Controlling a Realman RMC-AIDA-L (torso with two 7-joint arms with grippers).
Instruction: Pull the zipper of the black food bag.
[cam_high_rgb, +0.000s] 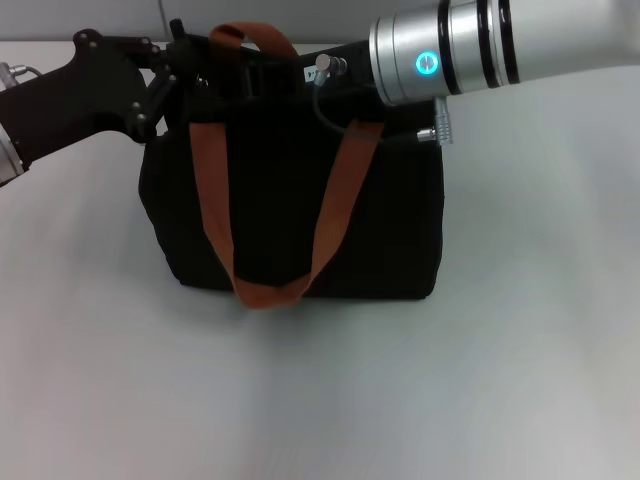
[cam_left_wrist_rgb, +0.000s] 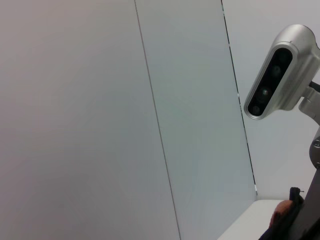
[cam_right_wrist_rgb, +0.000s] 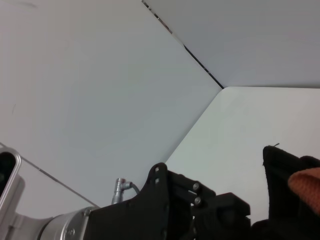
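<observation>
Zipper: it cannot be picked out in any view; it should lie along the top of the bag, which stands upright on the white table, and that top is hidden behind both arms. The bag's two orange straps cross its front, one loop hanging low, the other arching over the top edge.

Risks, as I judge them: with the pull tab out of sight, a gripper may pinch fabric or a strap instead, and a pull would then drag or tip the whole bag, which is soft. If only one end is held, the track may bunch and jam. The upper strap loop sits right where the grippers meet and could snag.

Left gripper is at the bag's top left corner, its black linkage against the fabric near the strap; its fingers are pinched nearly shut on something. Right gripper reaches in across the top from the right; its fingers are lost against the black bag, so their state cannot be told.
</observation>
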